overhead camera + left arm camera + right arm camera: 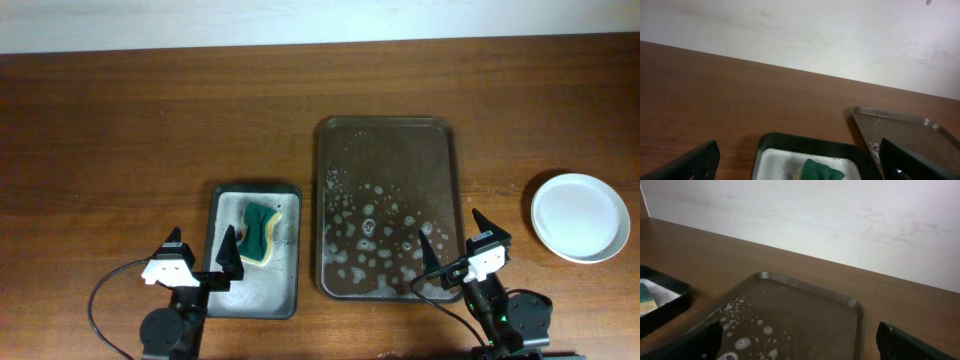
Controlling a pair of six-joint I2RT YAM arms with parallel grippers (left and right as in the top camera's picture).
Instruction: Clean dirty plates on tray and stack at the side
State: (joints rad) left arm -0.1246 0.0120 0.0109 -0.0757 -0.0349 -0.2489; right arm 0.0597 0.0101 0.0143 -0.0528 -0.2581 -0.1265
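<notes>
The dark brown tray (388, 128) lies in the middle of the table, flecked with soap suds and holding no plates. It also shows in the right wrist view (810, 292) and at the edge of the left wrist view (900, 120). White plates (580, 216) sit stacked on the bare wood at the far right; I cannot tell how many. My left gripper (202, 256) is open and empty over the near end of the grey tray. My right gripper (452, 236) is open and empty over the brown tray's near right corner.
A smaller grey metal tray (225, 290) with a dark rim stands left of the brown tray and holds a green and yellow sponge (260, 232). The sponge also shows in the left wrist view (822, 171). A pale wall runs along the table's far edge.
</notes>
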